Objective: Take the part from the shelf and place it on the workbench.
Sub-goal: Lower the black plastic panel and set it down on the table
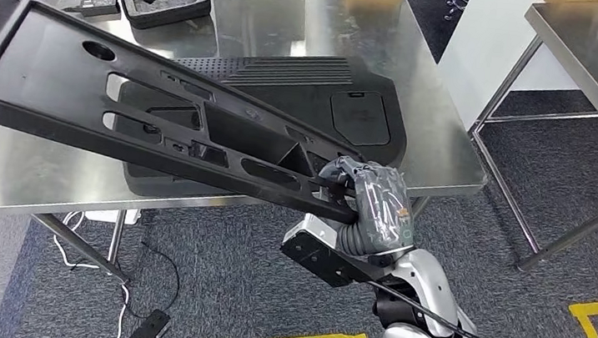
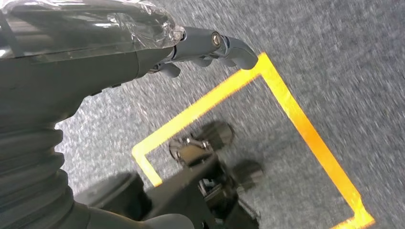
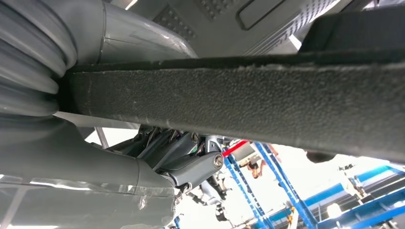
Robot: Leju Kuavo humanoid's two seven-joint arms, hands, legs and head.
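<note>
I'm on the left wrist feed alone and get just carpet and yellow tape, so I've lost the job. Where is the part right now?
Observer: The right hand grips the long black part by its near end.
Operator: Is it down on the workbench?
Observer: It does not look set down. It is held tilted over the steel workbench, its gripped end off the front edge.
Operator: Anything under it?
Observer: Yes, a flat black ribbed panel already lies on the workbench, right below the held part.
Operator: And my left hand?
Observer: As on your feed, the left hand holds nothing.
</note>
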